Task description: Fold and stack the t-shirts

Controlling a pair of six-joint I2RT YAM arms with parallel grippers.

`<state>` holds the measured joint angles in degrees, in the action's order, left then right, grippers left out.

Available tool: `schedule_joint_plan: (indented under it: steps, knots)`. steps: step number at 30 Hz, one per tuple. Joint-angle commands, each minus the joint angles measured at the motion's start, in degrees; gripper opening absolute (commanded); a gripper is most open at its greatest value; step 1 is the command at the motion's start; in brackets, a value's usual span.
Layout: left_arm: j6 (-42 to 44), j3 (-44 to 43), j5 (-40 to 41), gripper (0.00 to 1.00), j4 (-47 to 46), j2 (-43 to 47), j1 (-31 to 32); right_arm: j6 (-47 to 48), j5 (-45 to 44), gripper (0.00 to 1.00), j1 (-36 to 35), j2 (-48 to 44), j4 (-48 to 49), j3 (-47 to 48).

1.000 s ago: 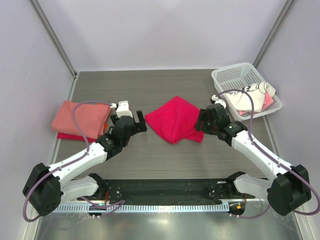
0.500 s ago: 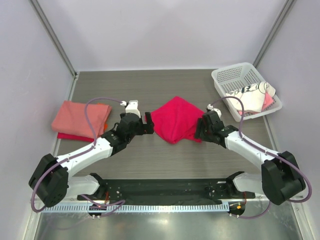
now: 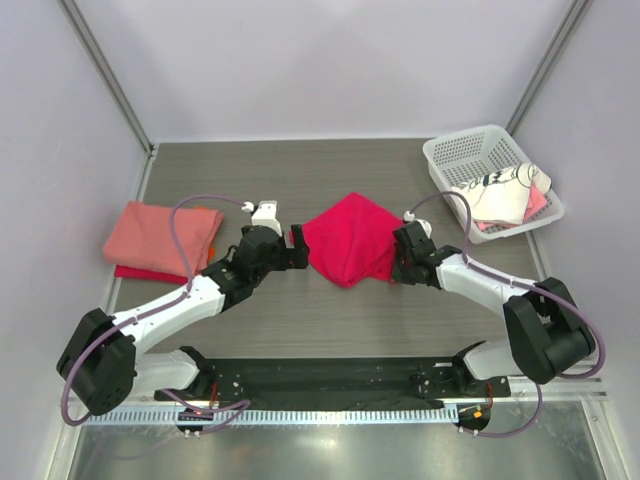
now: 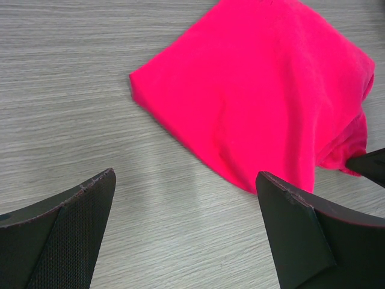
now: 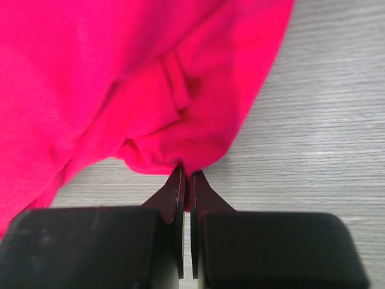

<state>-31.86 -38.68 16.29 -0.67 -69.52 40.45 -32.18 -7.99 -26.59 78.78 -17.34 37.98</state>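
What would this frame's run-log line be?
item: crimson t-shirt | left gripper: open, beside its corner | right gripper: shut on its edge | stack: salmon-pink t-shirt on orange and red t-shirts

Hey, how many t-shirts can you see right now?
About 6: a crimson shirt mid-table, a salmon shirt at left lying on an orange and a red shirt, and a white printed shirt and a coral-pink one in the basket; more may hide beneath them.
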Motion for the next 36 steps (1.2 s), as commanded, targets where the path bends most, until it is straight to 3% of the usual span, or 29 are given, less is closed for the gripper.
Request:
schedule_joint_plan:
  steps: [1, 4, 9, 14, 17, 21, 25, 28, 29, 31, 33, 36]
  knots:
    - [1.01, -1.14, 0.4, 1.0, -2.85, 2.28, 0.16, -0.33, -1.85, 0.01, -2.93, -0.99, -1.54, 5.78]
    - [0.66, -0.53, 1.37, 1.0, -2.85, 3.24, 0.16, 0.54, -5.27, 0.01, -8.1, -2.67, -7.68, 15.52]
    - [-3.3, 0.79, 13.22, 1.0, 0.22, 5.7, 0.07, 3.43, -9.76, 0.01, -25.51, 3.73, -23.24, 45.65]
    - [-6.11, 4.92, 22.26, 0.99, 0.49, 13.87, -0.02, 5.64, -15.02, 0.01, -26.24, 6.47, -30.81, 69.46]
    - [-8.12, 7.29, 27.29, 1.0, 3.03, 19.58, -0.1, 6.43, -19.0, 0.01, -20.73, 6.82, -32.93, 75.39]
    - [-8.92, 9.58, 30.73, 1.0, 3.04, 25.12, -0.1, 5.2, -11.35, 0.01, -11.76, 5.51, -32.49, 68.92]
    - [-7.43, 10.03, 27.92, 1.0, 1.11, 25.05, -0.1, 4.5, -12.84, 0.03, -6.82, 1.91, -27.33, 50.33]
    - [-6.64, 7.66, 25.9, 1.0, 1.54, 21.19, -0.11, 3.62, -17.47, 0.25, -4.09, -1.07, -24.85, 41.77]
    - [-6.64, 6.08, 25.55, 0.99, 2.68, 18.48, -0.1, 2.66, -25.24, 0.45, -4.17, -1.78, -24.84, 37.3]
    - [-6.64, 4.33, 25.1, 1.0, 3.83, 16.0, -0.1, 2.04, -28.65, 0.62, -4.17, -4.32, -24.67, 32.97]
    - [-6.55, 2.74, 24.05, 1.0, 5.49, 12.32, -0.1, 1.86, -26.66, 0.65, -4.17, -6.0, -23.71, 27.43]
    - [-6.55, 0.18, 22.82, 0.99, 7.08, 8.62, -0.19, 2.04, -16.03, 0.65, -4.7, -8.29, -17.75, 21.01]
